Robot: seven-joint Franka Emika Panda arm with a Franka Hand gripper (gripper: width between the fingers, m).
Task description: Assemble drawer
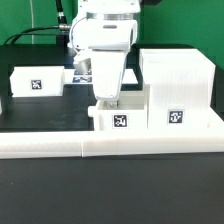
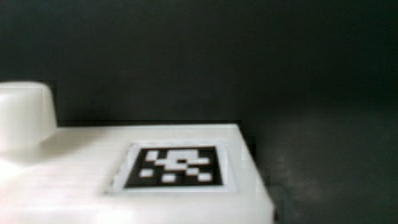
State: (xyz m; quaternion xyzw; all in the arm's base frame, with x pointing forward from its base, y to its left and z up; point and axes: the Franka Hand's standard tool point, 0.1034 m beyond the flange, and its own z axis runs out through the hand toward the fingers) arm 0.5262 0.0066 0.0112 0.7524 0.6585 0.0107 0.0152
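As the arm (image 1: 104,40) points straight down, claw (image 1: 106,98) at small tray (image 1: 120,119)

No words, numbers or brand names can be read anywhere; the only signs are black-and-white square tags with a blocky pattern. In the exterior view, the first tag (image 1: 35,85) stands on the front of the small white plastic tray (image 1: 55,80) at the exterior view's left. A second tag (image 1: 120,122) is on the front of the low white plastic tray (image 1: 140,120) at lower middle, and a third tag (image 1: 176,116) is on the large white boxy plastic housing (image 1: 180,80) at the exterior view's right. The wrist view shows one blurred tag (image 2: 178,167) of the same kind lying on a flat white plastic face (image 2: 71,150).
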